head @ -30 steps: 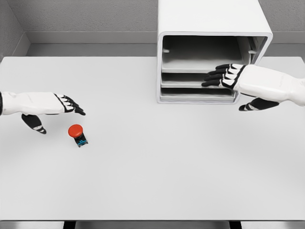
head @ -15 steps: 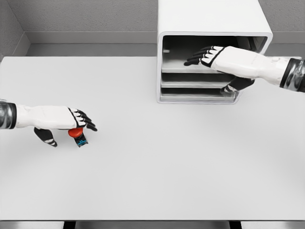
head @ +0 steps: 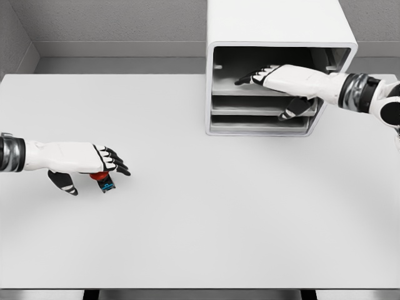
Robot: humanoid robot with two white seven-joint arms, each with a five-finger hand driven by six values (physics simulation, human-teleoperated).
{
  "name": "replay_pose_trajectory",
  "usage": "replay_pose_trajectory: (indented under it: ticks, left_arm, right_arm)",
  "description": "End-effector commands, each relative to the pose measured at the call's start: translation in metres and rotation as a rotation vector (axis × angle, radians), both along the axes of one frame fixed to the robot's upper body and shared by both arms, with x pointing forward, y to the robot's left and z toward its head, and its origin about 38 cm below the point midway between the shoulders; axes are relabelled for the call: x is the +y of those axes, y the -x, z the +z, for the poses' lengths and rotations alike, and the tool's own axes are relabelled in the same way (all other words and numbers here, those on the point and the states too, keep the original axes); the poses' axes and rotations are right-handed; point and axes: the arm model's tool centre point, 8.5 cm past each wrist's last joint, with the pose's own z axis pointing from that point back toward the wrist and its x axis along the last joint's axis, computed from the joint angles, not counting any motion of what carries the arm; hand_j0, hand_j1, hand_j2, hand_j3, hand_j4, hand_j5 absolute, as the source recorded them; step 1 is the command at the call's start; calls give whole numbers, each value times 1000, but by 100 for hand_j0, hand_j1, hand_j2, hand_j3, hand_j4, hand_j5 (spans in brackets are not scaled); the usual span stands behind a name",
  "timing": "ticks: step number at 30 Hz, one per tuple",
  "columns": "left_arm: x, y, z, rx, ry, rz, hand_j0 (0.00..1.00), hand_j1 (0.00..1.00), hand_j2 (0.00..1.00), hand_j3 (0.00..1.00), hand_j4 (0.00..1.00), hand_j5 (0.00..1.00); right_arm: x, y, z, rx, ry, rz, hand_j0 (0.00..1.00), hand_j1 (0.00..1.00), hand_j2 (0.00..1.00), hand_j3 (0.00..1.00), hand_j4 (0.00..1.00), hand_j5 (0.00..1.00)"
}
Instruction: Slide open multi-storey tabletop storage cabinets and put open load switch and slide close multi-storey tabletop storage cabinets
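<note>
Left hand [head: 94, 164], fingers relaxed over the load switch [head: 103, 180], gripping nothing; I needed them wrapped round its red cap before lifting

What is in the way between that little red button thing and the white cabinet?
Only bare table lies between the red switch and the cabinet. But the right hand is reaching into the cabinet's open front over the top tray, and the left hand covers the switch.

Left hand [head: 84, 159] covers the red switch [head: 100, 179] — right hand [head: 281, 79] inside the cabinet [head: 278, 31].
</note>
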Motion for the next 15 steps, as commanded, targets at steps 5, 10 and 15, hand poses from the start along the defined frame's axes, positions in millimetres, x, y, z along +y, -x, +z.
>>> replay_pose_trajectory:
  ticks: [5,10,15]
  left_arm:
    - [-1,0,0,4,4,2,100,100,100,100,100,100]
    - [-1,0,0,4,4,2,95,95,95,95,95,95]
    - [-1,0,0,4,4,2,94,94,94,94,94,94]
  right_arm:
    - [8,-6,-8,26,20,-37,100,100,100,100,100,100]
    - [6,-4,-9,24,28,-31,100,100,100,100,100,100]
    - [0,10,-7,9,52,-10,100,100,100,100,100,100]
